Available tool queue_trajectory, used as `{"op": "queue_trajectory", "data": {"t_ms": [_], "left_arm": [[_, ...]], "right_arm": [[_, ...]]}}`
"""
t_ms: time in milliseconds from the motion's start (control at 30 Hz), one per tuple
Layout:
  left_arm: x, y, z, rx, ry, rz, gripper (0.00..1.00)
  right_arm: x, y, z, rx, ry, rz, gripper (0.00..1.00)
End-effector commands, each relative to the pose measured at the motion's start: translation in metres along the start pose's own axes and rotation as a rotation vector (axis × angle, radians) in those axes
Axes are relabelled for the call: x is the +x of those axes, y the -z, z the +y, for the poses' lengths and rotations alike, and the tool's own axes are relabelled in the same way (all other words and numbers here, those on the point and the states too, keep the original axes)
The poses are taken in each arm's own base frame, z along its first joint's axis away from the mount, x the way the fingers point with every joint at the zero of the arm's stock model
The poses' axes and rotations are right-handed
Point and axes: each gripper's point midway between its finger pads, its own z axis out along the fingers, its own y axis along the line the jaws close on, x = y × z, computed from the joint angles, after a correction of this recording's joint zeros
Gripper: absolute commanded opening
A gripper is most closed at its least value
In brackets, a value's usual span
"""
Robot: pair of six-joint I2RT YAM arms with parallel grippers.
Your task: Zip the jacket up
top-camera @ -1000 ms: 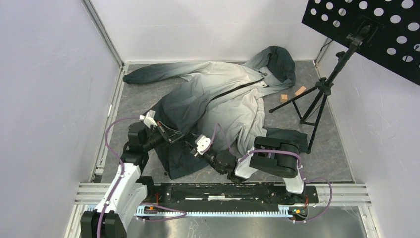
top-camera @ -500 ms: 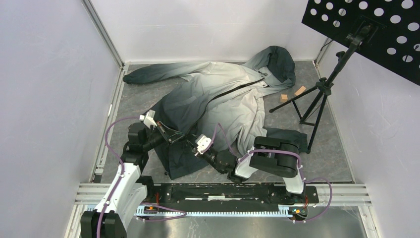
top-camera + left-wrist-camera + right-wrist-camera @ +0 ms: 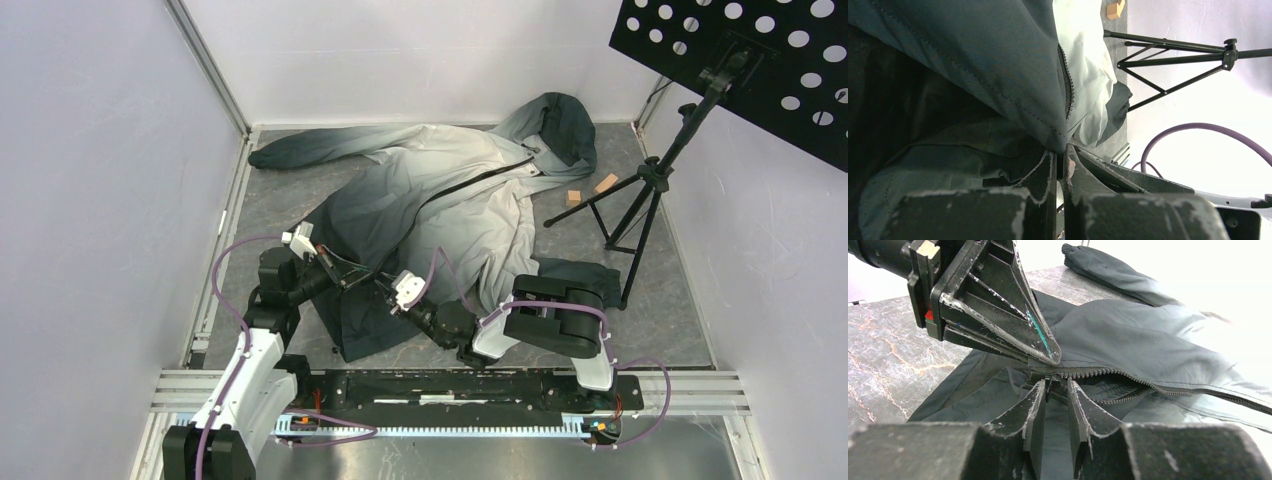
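The jacket (image 3: 450, 200) lies spread on the table, hood at the far right, its dark front zipper (image 3: 470, 185) running diagonally. My left gripper (image 3: 368, 271) is shut on the jacket's lower front edge (image 3: 1048, 132), beside the zipper teeth (image 3: 1067, 90). In the right wrist view the left gripper (image 3: 1052, 356) pins the fabric just above the zipper slider (image 3: 1049, 378). My right gripper (image 3: 1057, 386) faces that slider. Its jaws stand narrowly apart, with the slider's pull between the fingertips. The zipper (image 3: 1128, 377) gapes open to the right of the slider.
A black tripod stand (image 3: 640, 200) with a perforated black board (image 3: 750, 60) stands at the right. Two small wooden blocks (image 3: 590, 188) lie by the hood. White walls enclose the marble table (image 3: 280, 200). A metal rail (image 3: 450, 385) runs along the near edge.
The right gripper's jaws have narrowed around the zipper slider, and it has crept slightly toward the left gripper. The left gripper has held still.
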Motion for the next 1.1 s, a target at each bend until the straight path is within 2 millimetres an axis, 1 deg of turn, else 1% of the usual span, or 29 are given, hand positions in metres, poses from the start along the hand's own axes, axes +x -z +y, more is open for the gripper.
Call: {"op": "queue_trajectory", "data": {"t_ms": [0, 100, 267, 633, 700, 767, 800, 900, 967, 1067], "left_arm": [[-0.002, 0.002, -0.012, 0.044, -0.010, -0.001, 0.02], [-0.001, 0.003, -0.012, 0.043, -0.008, 0.001, 0.02], [-0.002, 0.003, -0.012, 0.044, -0.009, -0.001, 0.02], [-0.001, 0.003, -0.013, 0.047, -0.007, 0.002, 0.02], [-0.002, 0.003, -0.013, 0.047, -0.006, 0.001, 0.02], [-0.002, 0.003, -0.013, 0.048, -0.007, -0.001, 0.02], [-0.002, 0.003, -0.013, 0.047, -0.007, -0.001, 0.02], [-0.002, 0.004, -0.013, 0.042, -0.010, 0.000, 0.02], [-0.003, 0.005, -0.008, -0.003, -0.013, 0.000, 0.02], [-0.005, 0.013, 0.012, -0.151, -0.033, -0.010, 0.02]], "right_arm": [[-0.115, 0.002, -0.026, 0.099, -0.213, -0.448, 0.27], [-0.114, 0.000, -0.026, 0.105, -0.210, -0.438, 0.21], [-0.112, 0.000, -0.026, 0.106, -0.210, -0.436, 0.17], [-0.105, -0.004, -0.028, 0.129, -0.203, -0.407, 0.17], [-0.106, -0.005, -0.028, 0.131, -0.205, -0.406, 0.13], [-0.106, -0.006, -0.027, 0.131, -0.203, -0.402, 0.06], [-0.106, -0.006, -0.027, 0.132, -0.201, -0.401, 0.01], [-0.101, -0.009, -0.031, 0.158, -0.204, -0.368, 0.00], [-0.096, -0.008, -0.039, 0.206, -0.209, -0.339, 0.00], [-0.088, -0.011, -0.052, 0.292, -0.169, -0.254, 0.00]]}}
